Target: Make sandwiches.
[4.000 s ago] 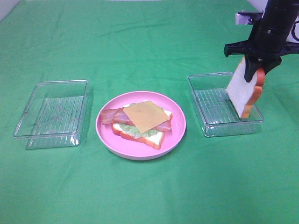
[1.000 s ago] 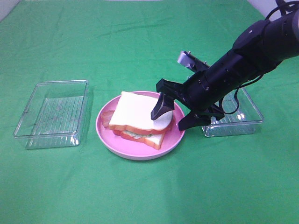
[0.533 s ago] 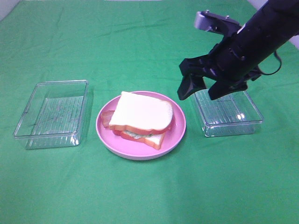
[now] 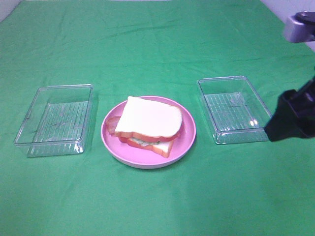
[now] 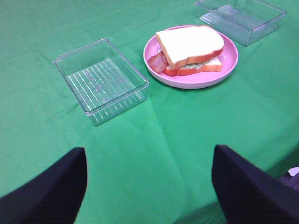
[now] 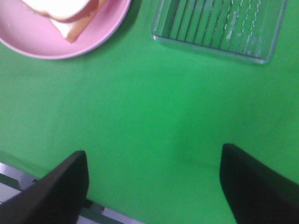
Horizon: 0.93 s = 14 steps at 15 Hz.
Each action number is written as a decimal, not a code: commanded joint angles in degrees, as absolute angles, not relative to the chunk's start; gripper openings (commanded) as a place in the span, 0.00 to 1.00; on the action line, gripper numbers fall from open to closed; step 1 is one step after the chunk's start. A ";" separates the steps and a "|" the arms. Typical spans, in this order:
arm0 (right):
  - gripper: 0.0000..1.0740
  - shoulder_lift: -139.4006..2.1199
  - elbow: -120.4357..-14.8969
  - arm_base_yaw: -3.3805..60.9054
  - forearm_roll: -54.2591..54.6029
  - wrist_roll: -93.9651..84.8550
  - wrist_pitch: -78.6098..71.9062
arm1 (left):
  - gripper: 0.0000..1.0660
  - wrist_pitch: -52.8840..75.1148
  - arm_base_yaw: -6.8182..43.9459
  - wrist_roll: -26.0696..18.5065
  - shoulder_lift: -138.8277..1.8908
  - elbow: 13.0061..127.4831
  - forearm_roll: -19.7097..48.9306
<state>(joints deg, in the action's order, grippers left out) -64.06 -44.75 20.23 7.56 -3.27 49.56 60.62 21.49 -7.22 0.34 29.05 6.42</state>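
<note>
Sandwich [image 4: 147, 125] between seemingly bare trays [image 4: 55, 118]

Showing matt green cloth over worktop [image 4: 157, 44]; glossy clear ribbed plastic trays [image 4: 54, 119]; smooth pink plastic plate [image 4: 184, 142]; matt sandwich [image 4: 147, 118].

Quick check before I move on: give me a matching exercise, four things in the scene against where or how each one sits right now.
Things:
1. sandwich
2. pink plate
3. left tray
4. right gripper

States:
A. open, holding nothing, over bare green cloth
B. clear and empty, left of the plate in the exterior high view
C. topped with a white bread slice, resting on the plate
D. sits between the two clear trays

Pairs: 1-C, 2-D, 3-B, 4-A
</note>
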 commanded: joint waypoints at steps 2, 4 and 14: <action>0.68 -50.48 -38.33 20.11 6.25 -2.92 56.89 | 0.67 59.99 21.37 -7.05 1.09 28.71 6.59; 0.68 -40.97 -34.38 20.11 5.21 -2.92 62.28 | 0.67 59.99 21.37 -7.05 1.09 28.71 6.59; 0.68 1.38 -30.14 20.11 5.61 -7.33 63.31 | 0.67 59.99 21.37 -7.91 1.09 28.71 6.82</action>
<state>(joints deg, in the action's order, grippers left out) 0.11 -30.42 20.23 5.61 -6.59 64.52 60.62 21.49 -7.73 0.34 29.05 6.42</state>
